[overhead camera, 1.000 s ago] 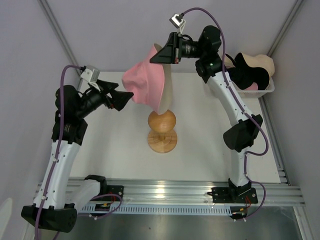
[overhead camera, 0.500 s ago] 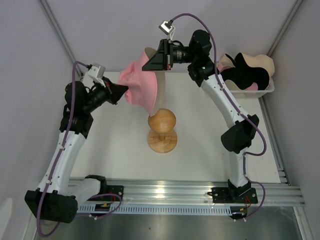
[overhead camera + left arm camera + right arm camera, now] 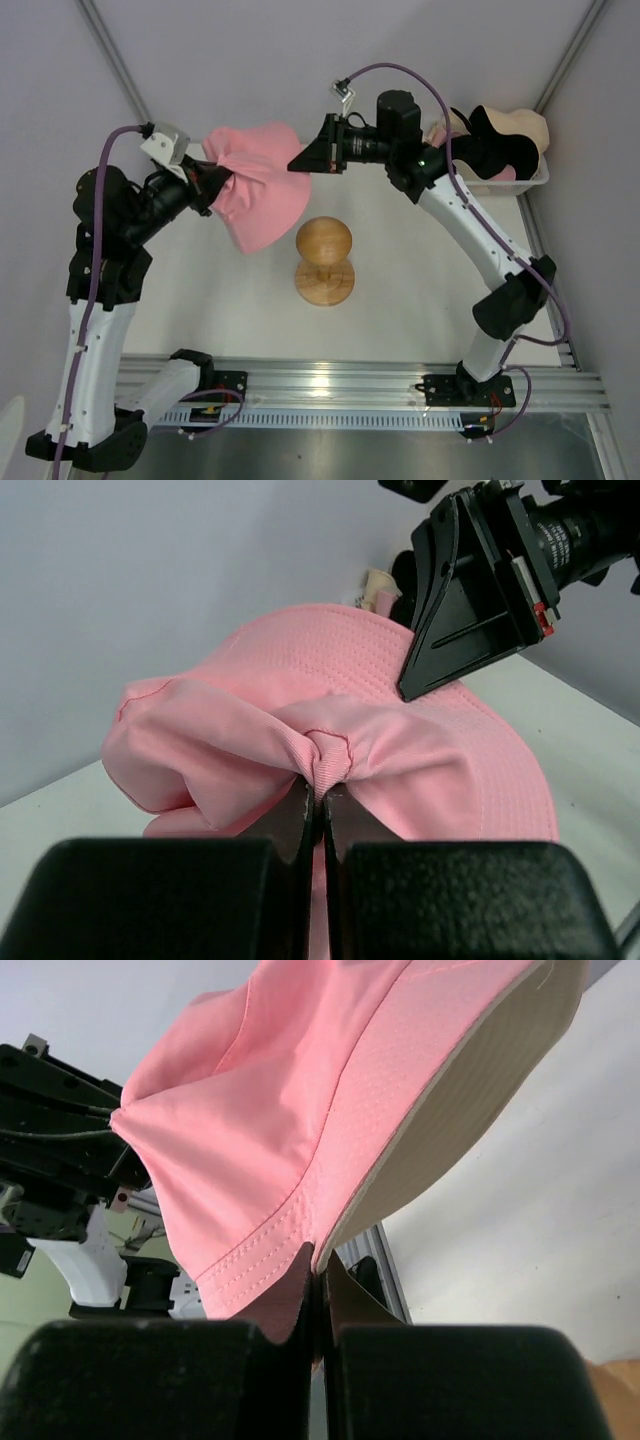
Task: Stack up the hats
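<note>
A pink hat [image 3: 262, 190] with a cream underside [image 3: 470, 1100] hangs in the air, stretched between both grippers, left of and behind the wooden stand [image 3: 323, 260]. My left gripper [image 3: 220, 186] [image 3: 322, 785] is shut on a bunched fold of its pink fabric [image 3: 330, 755]. Opposite it, my right gripper [image 3: 295, 163] [image 3: 318, 1260] is shut on the brim edge [image 3: 300, 1215]. More hats lie in the white basket [image 3: 532, 182] at the back right: a black one [image 3: 490, 152], a cream-beige one [image 3: 522, 125] and a pale peach one [image 3: 455, 122].
The mushroom-shaped wooden stand has a bare round top below and right of the held hat. White walls close in the table on the left, back and right. A metal rail [image 3: 330, 385] runs along the near edge by the arm bases.
The left gripper closed on the pink hat and pulled it left and up. The hat went from hanging by the right gripper over the stand to being spread between both grippers.
</note>
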Robot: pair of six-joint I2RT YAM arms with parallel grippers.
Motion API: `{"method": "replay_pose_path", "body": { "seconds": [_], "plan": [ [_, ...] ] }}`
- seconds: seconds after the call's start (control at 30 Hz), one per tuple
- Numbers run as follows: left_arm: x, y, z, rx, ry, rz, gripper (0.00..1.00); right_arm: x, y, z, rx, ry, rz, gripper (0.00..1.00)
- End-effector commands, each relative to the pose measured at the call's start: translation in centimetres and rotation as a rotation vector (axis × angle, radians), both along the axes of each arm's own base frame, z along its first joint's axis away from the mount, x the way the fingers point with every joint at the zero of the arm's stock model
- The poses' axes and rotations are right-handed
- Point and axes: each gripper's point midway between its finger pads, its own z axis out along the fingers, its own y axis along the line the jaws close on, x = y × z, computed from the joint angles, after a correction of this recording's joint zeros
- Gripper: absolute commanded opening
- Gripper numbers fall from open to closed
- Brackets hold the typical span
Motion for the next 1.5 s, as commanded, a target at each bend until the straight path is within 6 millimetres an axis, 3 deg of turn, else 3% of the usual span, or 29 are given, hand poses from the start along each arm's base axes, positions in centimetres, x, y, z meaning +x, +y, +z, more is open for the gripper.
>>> {"method": "replay_pose_path", "body": {
  "seconds": [0.0, 0.03, 0.1, 0.13, 0.23, 0.4, 0.5, 0.57, 0.6, 0.67, 0.77, 0.83, 1.0, 1.03, 1.27, 1.47],
  "plan": [
    [-2.2, 0.4, 1.1, 0.12, -0.059, 0.02, 0.01, 1.3, -3.1, -0.2, -0.046, -0.053, -0.251, 0.0],
    [-2.2, 0.1, 0.2, 0.151, -0.052, 0.009, 0.01, -0.1, -3.9, -1.5, -0.064, -0.034, -0.263, 0.0],
    [-2.6, -1.3, -1.1, 0.177, -0.036, -0.013, 0.01, -0.7, -5.1, -2.5, -0.073, -0.027, -0.309, 0.0],
    [-2.5, -1.8, -3.0, 0.198, -0.004, -0.021, 0.01, -1.8, -6.1, -3.8, -0.093, -0.01, -0.325, 0.0],
    [-2.6, -4.0, -5.5, 0.221, 0.054, -0.055, 0.01, -2.5, -7.9, -6.1, -0.135, 0.021, -0.388, 0.0],
    [-3.1, -6.8, -7.7, 0.277, 0.089, -0.07, 0.01, -3.9, -11.6, -12.6, -0.238, 0.107, -0.481, 0.0],
    [-3.0, -8.2, -8.2, 0.323, 0.098, -0.067, 0.01, -4.3, -13.5, -15.0, -0.246, 0.164, -0.513, 0.0],
    [-3.1, -9.2, -8.0, 0.353, 0.088, -0.064, 0.01, -4.1, -14.4, -15.4, -0.23, 0.164, -0.545, 0.0],
    [-2.6, -10.1, -9.0, 0.394, 0.104, -0.067, 0.01, -4.0, -15.4, -16.1, -0.225, 0.175, -0.574, 0.0],
    [-2.5, -10.9, -9.3, 0.449, 0.108, -0.05, 0.01, -3.6, -16.0, -16.2, -0.205, 0.166, -0.599, 0.0],
    [-2.2, -12.8, -11.0, 0.551, 0.13, -0.048, 0.01, -3.7, -16.6, -17.9, -0.208, 0.169, -0.612, 0.0],
    [-2.4, -14.2, -12.4, 0.6, 0.15, -0.056, 0.01, -4.2, -16.7, -20.4, -0.237, 0.208, -0.607, 0.0],
    [-3.6, -16.2, -13.6, 0.555, 0.202, -0.101, 0.01, -4.9, -17.6, -25.1, -0.305, 0.274, -0.631, 0.0],
    [-4.0, -16.5, -13.5, 0.539, 0.203, -0.118, 0.01, -5.2, -18.0, -26.4, -0.328, 0.287, -0.643, 0.0],
    [-5.4, -18.1, -13.8, 0.507, 0.221, -0.201, 0.01, -5.1, -18.8, -30.3, -0.395, 0.281, -0.662, 0.0],
    [-5.5, -18.5, -16.3, 0.555, 0.265, -0.212, 0.04, -4.0, -18.7, -33.1, -0.4, 0.339, -0.705, 0.0]
  ]
}}
